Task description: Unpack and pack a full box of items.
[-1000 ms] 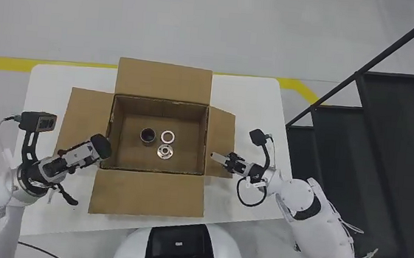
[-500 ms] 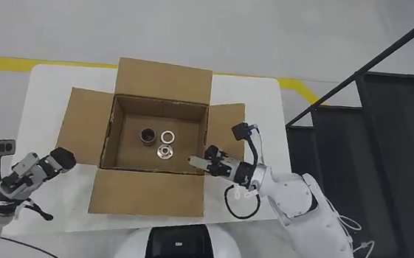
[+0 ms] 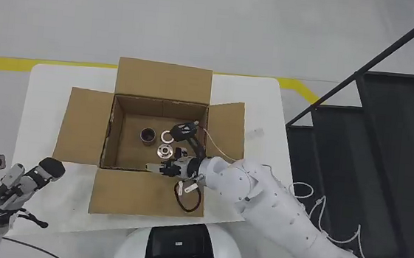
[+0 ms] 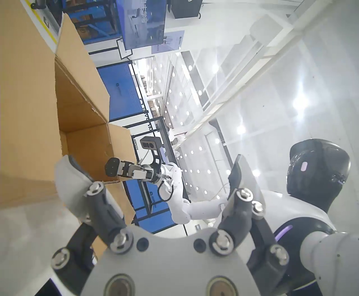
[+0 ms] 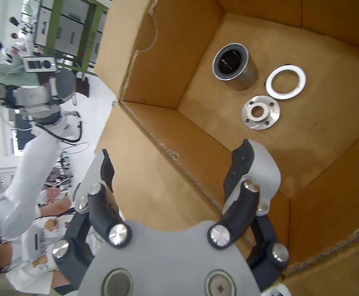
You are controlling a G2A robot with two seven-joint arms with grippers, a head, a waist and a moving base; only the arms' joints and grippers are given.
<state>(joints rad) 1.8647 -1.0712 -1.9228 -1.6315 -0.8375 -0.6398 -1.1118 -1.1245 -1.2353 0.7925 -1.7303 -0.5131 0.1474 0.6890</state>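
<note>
We are working at a white table (image 3: pixel 46 100) on a pale grey floor (image 3: pixel 202 17), with a yellow line (image 3: pixel 20 63) running behind it and dark metal stairs (image 3: pixel 369 136) standing off its right edge. The open cardboard box (image 3: pixel 163 81) is sitting mid-table, holding a metal sleeve (image 3: pixel 148 135), a ring (image 3: pixel 168 135) and a flange (image 3: pixel 165 151). Our right gripper (image 5: pixel 174 152) is hanging over the box's near wall, fingers apart and empty. Our left gripper (image 4: pixel 152 165) is hovering by the table's near left corner, fingers likewise spread.

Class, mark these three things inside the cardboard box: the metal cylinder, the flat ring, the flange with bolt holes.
metal cylinder (image 5: pixel 248 80), right wrist view, on its side wall.
flat ring (image 5: pixel 269 81), right wrist view, on its band.
flange (image 5: pixel 271 112), right wrist view, on its flat face.
</note>
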